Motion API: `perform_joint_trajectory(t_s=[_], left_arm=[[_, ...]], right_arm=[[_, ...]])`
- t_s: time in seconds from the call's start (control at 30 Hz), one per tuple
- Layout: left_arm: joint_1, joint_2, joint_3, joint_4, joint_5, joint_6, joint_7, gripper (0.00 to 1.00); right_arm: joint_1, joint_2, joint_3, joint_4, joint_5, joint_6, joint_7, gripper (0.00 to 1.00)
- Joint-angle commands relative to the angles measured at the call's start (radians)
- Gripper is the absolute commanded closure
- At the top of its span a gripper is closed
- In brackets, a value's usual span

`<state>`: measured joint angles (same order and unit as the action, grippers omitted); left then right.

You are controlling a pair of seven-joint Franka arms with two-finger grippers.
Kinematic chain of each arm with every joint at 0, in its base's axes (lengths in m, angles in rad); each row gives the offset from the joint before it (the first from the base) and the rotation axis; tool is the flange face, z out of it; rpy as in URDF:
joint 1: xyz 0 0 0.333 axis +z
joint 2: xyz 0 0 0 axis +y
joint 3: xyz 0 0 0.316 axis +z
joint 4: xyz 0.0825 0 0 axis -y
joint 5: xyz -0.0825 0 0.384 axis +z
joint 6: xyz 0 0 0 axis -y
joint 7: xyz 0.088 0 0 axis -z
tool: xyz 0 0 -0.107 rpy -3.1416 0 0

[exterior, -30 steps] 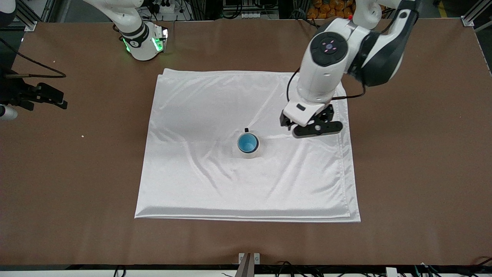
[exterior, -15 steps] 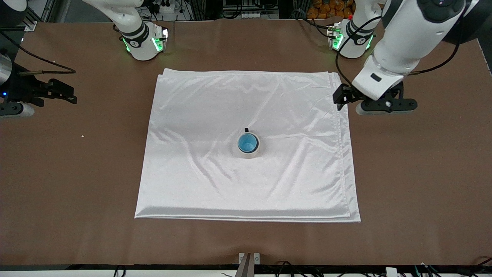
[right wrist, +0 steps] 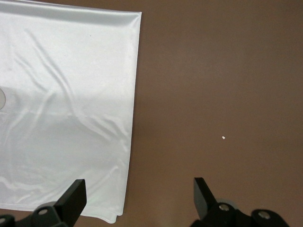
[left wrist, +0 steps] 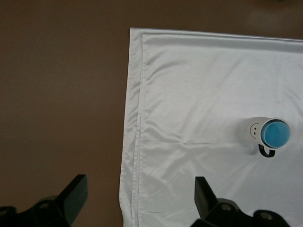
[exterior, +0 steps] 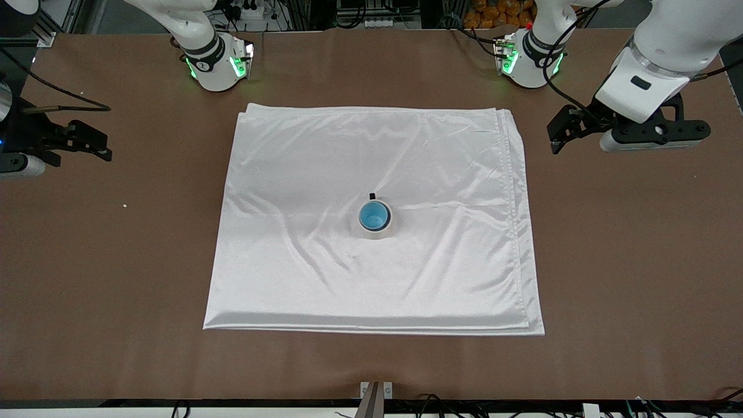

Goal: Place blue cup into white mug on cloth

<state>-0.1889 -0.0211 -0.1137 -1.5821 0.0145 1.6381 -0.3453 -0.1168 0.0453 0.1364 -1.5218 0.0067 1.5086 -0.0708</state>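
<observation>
Now you see the cloth spread flat; mid-cloth stands the white mug, blue cup nested inside, handle at twelve o'clock. Farther up, both grippers hang wide open and empty over bare table — left gripper, right gripper.

No words, brand names or numbers can be read anywhere. The one sign is a small smiley face drawn on the side of the white mug, seen in the left wrist view, beside the rim.
</observation>
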Motion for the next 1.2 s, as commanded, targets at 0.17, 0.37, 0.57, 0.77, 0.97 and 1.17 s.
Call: perform_joint_trajectory(t_s=[0.17,0.37,0.57,0.77,0.97,1.17], left_arm=[[0.016,0.016,0.020,0.043,-0.048,-0.049,0.088,0.00],[0.026,0.016,0.022,0.043,-0.042,-0.049,0.112,0.00],[0.037,0.018,0.022,0.042,-0.042,-0.049,0.134,0.00],[0.039,0.018,0.022,0.040,-0.042,-0.049,0.135,0.00],[0.040,0.021,0.022,0.040,-0.042,-0.049,0.137,0.00],[0.040,0.024,0.022,0.040,-0.042,-0.049,0.137,0.00]], right_arm=[[-0.009,-0.021,0.002,-0.015,-0.019,-0.001,-0.015,0.00],[-0.007,-0.021,0.002,-0.015,-0.019,0.004,-0.014,0.00],[-0.015,-0.019,0.002,-0.015,-0.021,0.009,-0.014,0.00],[-0.033,-0.019,0.002,-0.017,-0.019,0.009,-0.014,0.00],[-0.037,-0.018,0.002,-0.020,-0.014,0.028,-0.012,0.00],[-0.033,-0.018,0.002,-0.020,-0.010,0.025,-0.012,0.00]])
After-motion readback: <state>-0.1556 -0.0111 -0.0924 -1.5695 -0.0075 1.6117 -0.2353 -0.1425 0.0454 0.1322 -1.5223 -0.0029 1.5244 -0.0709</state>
